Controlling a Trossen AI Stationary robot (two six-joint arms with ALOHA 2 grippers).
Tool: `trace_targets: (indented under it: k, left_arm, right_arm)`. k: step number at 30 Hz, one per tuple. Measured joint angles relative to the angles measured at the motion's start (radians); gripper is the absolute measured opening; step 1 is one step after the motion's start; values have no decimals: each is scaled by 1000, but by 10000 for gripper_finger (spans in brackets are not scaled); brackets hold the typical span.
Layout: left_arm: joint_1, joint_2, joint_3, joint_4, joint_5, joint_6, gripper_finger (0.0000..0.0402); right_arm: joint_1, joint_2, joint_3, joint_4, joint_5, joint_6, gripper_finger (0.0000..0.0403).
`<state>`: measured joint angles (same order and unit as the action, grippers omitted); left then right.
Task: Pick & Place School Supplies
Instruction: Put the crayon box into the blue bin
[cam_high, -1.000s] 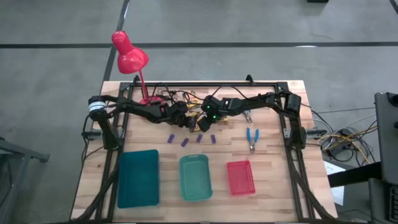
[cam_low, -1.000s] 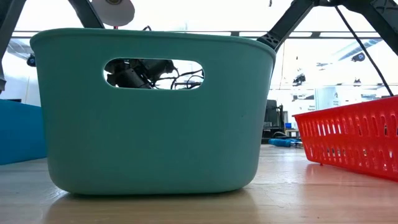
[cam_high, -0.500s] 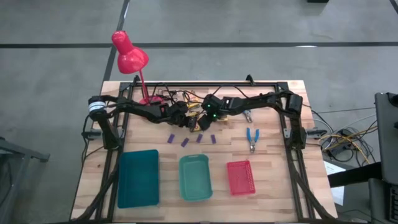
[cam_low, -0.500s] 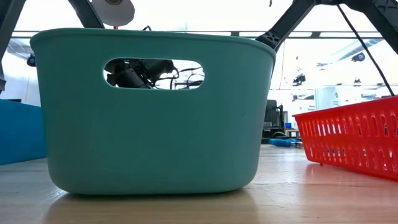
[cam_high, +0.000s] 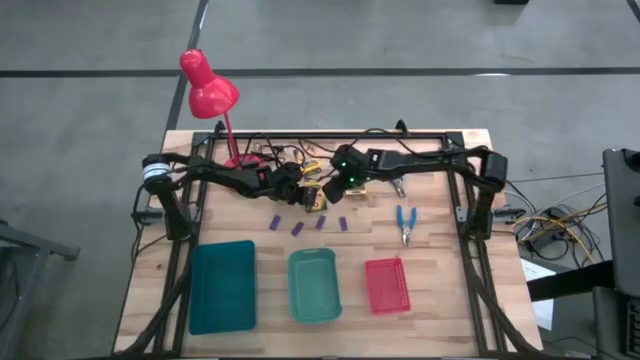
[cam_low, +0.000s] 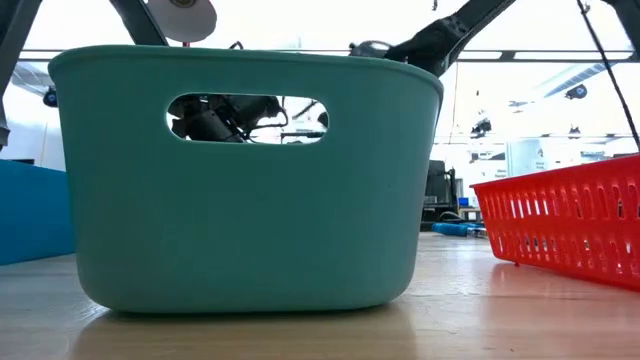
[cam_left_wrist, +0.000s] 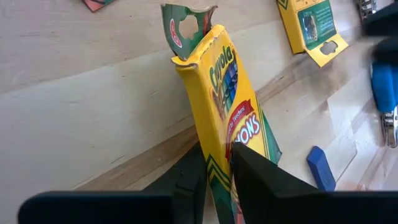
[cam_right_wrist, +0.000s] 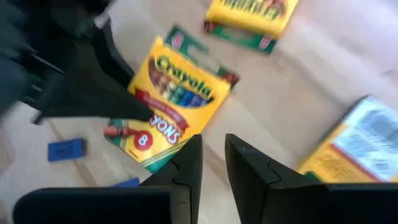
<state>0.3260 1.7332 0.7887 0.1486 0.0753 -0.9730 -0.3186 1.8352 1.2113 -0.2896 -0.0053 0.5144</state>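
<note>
So my left gripper (cam_left_wrist: 216, 167) is clamped on the edge of a crayon box (cam_left_wrist: 227, 106), both dark fingers pinching the thin side of it. It's glossy yellow card with a green flap and a punched hang hole at the far end, a bit torn looking. I can read "Crayola" down the face and "...IONS" on a red band. Seen from above, this is at the back middle of the wooden table (cam_high: 440, 250), close to the base of the red desk lamp (cam_high: 208, 90).

My right gripper (cam_right_wrist: 213, 163) hangs just above the same spot with its fingers a small way apart and nothing between them. Right under it is that same box (cam_right_wrist: 171, 106), and here the front says "Crayola", part of "CRAYONS", and an "8" in a red circle.

Two more crayon boxes lie flat nearby: a second box (cam_right_wrist: 252, 14) farther off with green trim, and a third box (cam_right_wrist: 367, 146) off to the side, which is too smeared to read.

The purple blocks (cam_high: 297, 228) sit in a loose row on the planks nearer the trays; they look blue on my wrist cams. Blue-handled pliers (cam_high: 405, 222) lie off to the right, apart from everything.

Front row: teal tray (cam_high: 222, 285), green tray (cam_low: 240, 190) in smooth plastic with a slot handle, red tray (cam_high: 387, 284) in mesh.
</note>
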Motion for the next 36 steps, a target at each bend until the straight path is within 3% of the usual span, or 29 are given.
trace_targets:
  k: [4, 13, 17, 24, 36]
  left_arm:
    - [0, 0, 0, 1, 1, 1, 73]
    - [0, 0, 0, 8, 2, 4, 73]
    - [0, -5, 0, 12, 2, 14, 73]
    - [0, -15, 0, 13, -2, 32, 72]
    - [0, -28, 33, 11, -5, 83, 72]
  right_arm:
    - [0, -76, -11, 1, 61, -3, 68]
    - [13, -271, -117, 25, 88, -127, 68]
    - [26, -373, -237, 156, 83, -201, 68]
    - [26, -537, -442, 376, 77, -178, 68]
    - [26, -617, -500, 378, 77, -175, 68]
